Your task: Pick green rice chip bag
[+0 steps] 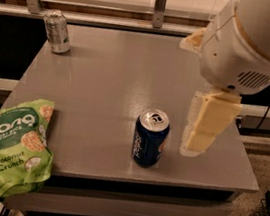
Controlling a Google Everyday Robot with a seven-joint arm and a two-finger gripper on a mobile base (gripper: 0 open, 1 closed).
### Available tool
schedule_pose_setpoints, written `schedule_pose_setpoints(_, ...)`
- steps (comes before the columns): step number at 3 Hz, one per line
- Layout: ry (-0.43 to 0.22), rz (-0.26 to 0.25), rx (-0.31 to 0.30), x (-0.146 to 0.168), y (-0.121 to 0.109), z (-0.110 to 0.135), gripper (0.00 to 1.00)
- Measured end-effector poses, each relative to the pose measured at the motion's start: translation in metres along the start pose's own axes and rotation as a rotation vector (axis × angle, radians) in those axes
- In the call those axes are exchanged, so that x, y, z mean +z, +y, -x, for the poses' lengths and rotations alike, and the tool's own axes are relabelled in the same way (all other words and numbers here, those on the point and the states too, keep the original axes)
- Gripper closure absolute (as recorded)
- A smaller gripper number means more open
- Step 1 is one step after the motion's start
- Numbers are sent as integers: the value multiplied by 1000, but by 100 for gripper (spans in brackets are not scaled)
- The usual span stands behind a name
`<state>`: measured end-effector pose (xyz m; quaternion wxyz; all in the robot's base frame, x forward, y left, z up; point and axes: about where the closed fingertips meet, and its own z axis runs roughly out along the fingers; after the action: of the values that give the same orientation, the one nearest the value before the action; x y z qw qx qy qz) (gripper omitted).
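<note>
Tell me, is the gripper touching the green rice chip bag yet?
Apart. The camera view shows the gripper over the table's right side, while the green rice chip bag lies at the front left corner, with the blue can between them.

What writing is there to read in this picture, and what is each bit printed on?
"dang": white letters on the green rice chip bag, at the front-left edge of the table.
"Coconut Crunch": lower on the same bag.
Small line under "dang": too blurred to read.
Blue can: lettering down its side, too blurred to read.
Silver can: nothing readable.
Gripper, above the table's right side: no text.
</note>
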<state>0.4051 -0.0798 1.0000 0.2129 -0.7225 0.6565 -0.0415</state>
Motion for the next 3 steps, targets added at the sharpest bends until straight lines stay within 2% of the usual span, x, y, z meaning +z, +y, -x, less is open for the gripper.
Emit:
schedule_pose_setpoints(1, -48, 10, -116, 4, 13, 50, 0)
schedule_pose_setpoints(3, -48, 10, -116, 4, 13, 50, 0)
